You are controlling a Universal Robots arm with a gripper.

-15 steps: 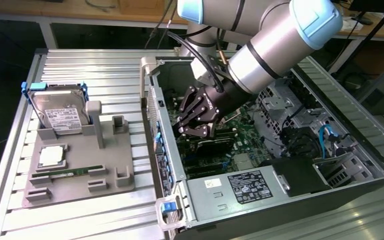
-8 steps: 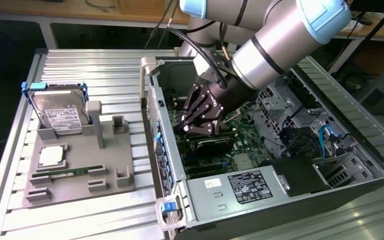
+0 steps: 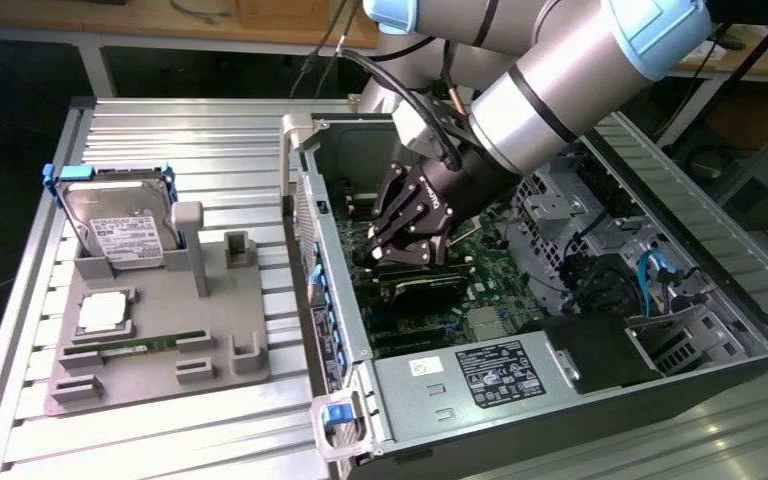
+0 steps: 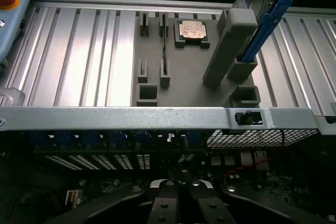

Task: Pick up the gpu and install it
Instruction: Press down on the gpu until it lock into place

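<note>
My gripper (image 3: 404, 262) reaches down into the open computer case (image 3: 307, 215), over the motherboard. Its fingers are shut, and in the wrist view the fingertips (image 4: 164, 186) meet with nothing showing between them. Right under them in the exterior view stands the gpu (image 3: 424, 290), a dark flat card with a pale edge, on the green board. I cannot tell whether the fingertips touch the card. In the wrist view the gripper (image 4: 176, 184) sits just inside the case's metal rim (image 4: 157, 115).
Outside the case, a grey holder (image 3: 157, 335) on the ribbed aluminium table carries a silver hard drive (image 3: 124, 225) in a blue frame, a CPU (image 3: 101, 312) and a green RAM stick (image 3: 137, 347). Drive bays and cables (image 3: 651, 275) crowd the case toward the exterior view's right.
</note>
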